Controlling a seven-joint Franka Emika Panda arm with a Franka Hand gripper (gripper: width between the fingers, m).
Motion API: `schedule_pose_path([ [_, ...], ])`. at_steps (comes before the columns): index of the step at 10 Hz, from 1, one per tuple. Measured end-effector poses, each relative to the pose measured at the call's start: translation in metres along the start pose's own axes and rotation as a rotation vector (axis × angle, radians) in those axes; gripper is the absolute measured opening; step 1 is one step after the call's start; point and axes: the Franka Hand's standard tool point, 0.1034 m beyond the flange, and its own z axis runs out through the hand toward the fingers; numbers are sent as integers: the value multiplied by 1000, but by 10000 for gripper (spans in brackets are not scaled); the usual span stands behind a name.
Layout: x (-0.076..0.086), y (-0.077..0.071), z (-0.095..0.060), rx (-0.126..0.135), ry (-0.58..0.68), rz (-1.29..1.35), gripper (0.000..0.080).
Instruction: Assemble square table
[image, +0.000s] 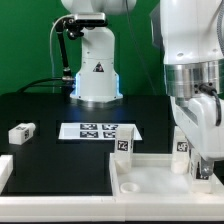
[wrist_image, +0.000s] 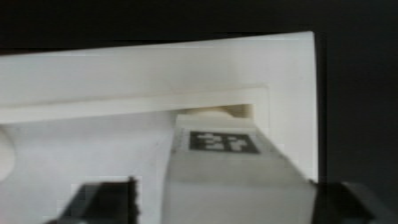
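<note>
The white square slab (image: 150, 182) lies rim-up at the exterior view's lower right. Three tagged white legs stand on it, one (image: 123, 144) at its far left corner and two (image: 183, 144) further right. Another leg (image: 22, 131) lies loose on the black table at the left. My gripper (image: 205, 168) hangs over the slab's right corner. In the wrist view a tagged leg (wrist_image: 231, 150) runs between my dark fingertips (wrist_image: 111, 198), and the slab's surface (wrist_image: 107, 90) lies behind. My gripper (wrist_image: 228, 188) straddles this leg. One finger touches it and a thin gap shows at the other.
The marker board (image: 97, 131) lies flat mid-table. The white domed robot base (image: 97, 70) stands behind it, with a cable (image: 60, 50) at its left. A white block edge (image: 4, 172) sits at the exterior view's lower left.
</note>
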Motion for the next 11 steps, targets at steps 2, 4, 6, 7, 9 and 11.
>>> schedule_pose_path([
  [2, 1, -2, 1, 20, 8, -329, 638],
  [4, 3, -1, 1, 15, 17, -443, 646],
  [6, 3, -1, 1, 8, 27, -615, 649],
  [7, -3, -2, 1, -8, 55, -810, 649],
  [9, -5, -3, 2, -6, 63, -927, 649],
  [11, -5, -3, 2, -5, 63, -890, 512],
])
